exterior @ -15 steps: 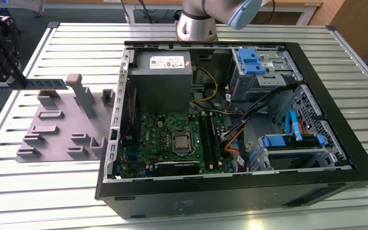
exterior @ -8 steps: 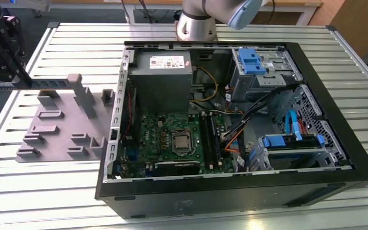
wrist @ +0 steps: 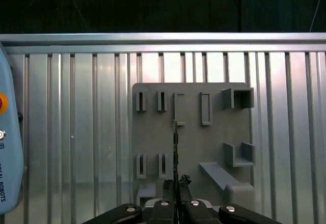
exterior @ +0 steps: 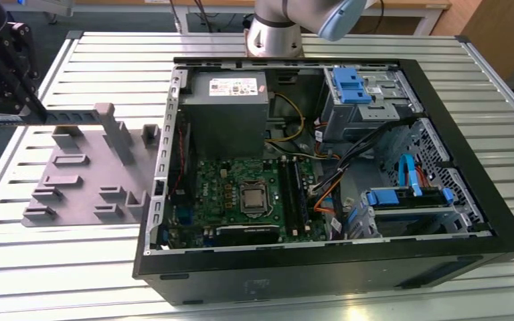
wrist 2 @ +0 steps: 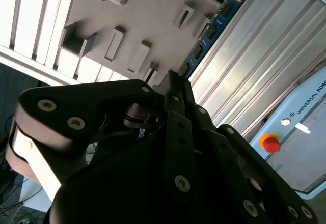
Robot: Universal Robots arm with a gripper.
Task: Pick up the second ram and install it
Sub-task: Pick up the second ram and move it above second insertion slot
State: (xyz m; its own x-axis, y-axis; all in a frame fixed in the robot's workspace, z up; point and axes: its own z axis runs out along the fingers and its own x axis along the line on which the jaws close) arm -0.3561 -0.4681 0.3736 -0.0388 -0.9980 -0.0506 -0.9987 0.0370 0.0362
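My gripper [exterior: 25,107] is at the exterior view's far left, above the grey fixture block [exterior: 88,174], and is shut on the second ram [exterior: 65,118]. The stick is held level and points toward the computer case. In the second wrist view the ram [wrist 2: 214,23] shows a blue strip and black chips, running out from the gripper [wrist 2: 173,81] over the fixture block [wrist 2: 132,15]. The first wrist view sees the ram [wrist: 175,147] edge-on, pinched at the gripper [wrist: 175,183], with the fixture block [wrist: 193,137] below it. The motherboard's long black slots [exterior: 293,194] lie inside the case.
The open black computer case [exterior: 498,221] lies on the slatted metal table [exterior: 78,267], holding a green motherboard [exterior: 239,194], a grey power supply [exterior: 225,107] and blue drive brackets [exterior: 351,83]. The arm's base [exterior: 273,37] stands behind the case. A red stop button [wrist 2: 271,144] sits nearby.
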